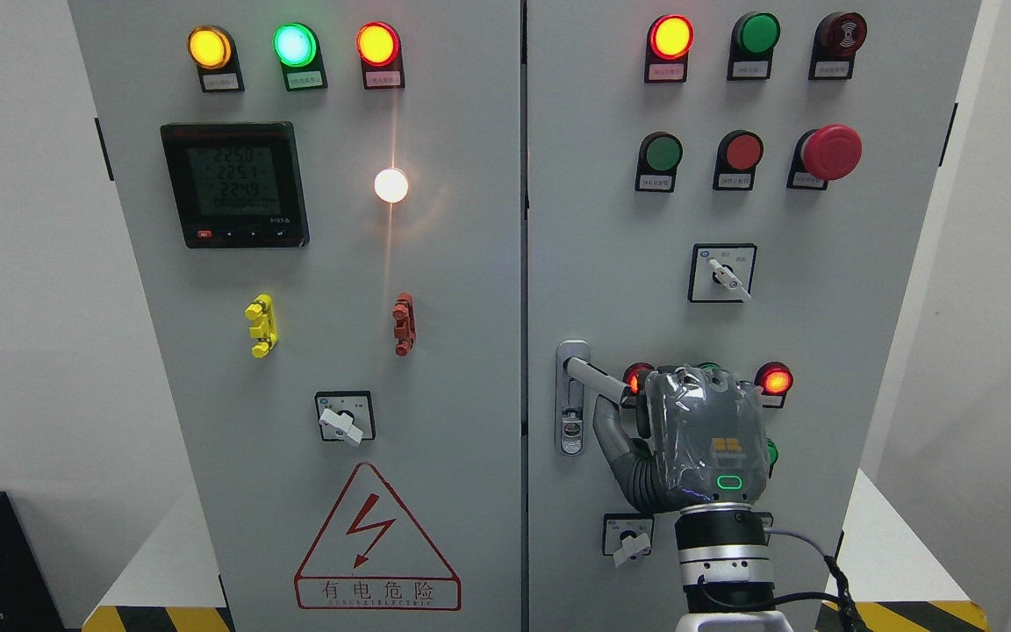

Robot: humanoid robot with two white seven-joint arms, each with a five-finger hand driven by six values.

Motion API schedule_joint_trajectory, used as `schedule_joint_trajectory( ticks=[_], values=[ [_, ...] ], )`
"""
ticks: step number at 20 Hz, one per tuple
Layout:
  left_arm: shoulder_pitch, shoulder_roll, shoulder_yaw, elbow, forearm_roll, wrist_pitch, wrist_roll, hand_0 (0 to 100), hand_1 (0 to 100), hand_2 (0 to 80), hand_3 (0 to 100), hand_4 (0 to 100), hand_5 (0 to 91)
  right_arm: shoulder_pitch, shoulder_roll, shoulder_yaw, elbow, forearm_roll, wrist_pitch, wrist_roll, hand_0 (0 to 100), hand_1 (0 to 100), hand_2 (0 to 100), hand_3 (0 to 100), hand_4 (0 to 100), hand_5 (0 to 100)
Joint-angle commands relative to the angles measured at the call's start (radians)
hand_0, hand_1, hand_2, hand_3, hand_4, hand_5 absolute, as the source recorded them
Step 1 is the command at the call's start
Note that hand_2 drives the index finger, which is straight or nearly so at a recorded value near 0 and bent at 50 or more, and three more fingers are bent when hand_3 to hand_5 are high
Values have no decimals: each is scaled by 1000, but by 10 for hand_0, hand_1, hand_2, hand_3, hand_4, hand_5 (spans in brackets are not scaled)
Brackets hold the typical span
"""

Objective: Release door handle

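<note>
The silver door handle point(595, 376) on the right cabinet door point(865, 351) is swung out from its lock plate point(571, 421) and points to the right. My right hand point(633, 399) comes up from the bottom edge, its grey back facing me. Its fingers are not around the free end of the handle, which shows just left of the palm. The thumb point(611, 434) curves up just beneath the lever. My left arm does not show.
The grey two-door cabinet carries lit lamps, push buttons, a red mushroom stop button point(830, 151), rotary switches point(720, 274) and a meter point(233, 184). A rotary switch point(628, 537) sits just left of my wrist. Yellow-black floor tape point(154, 619) runs along the base.
</note>
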Motion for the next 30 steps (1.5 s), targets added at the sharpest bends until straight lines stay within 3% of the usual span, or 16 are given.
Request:
schedule_joint_trajectory(
  ticks=[1, 30],
  values=[
    [-26, 0, 0, 29, 0, 0, 1, 120, 556, 0, 0, 0, 0, 0, -1, -2, -8, -2, -2, 2, 577, 459, 934, 1000, 1000, 1000],
    [-26, 0, 0, 29, 0, 0, 1, 120, 556, 0, 0, 0, 0, -6, -1, -14, -14, -3, -5, 2, 585, 446, 933, 1000, 1000, 1000]
  ],
)
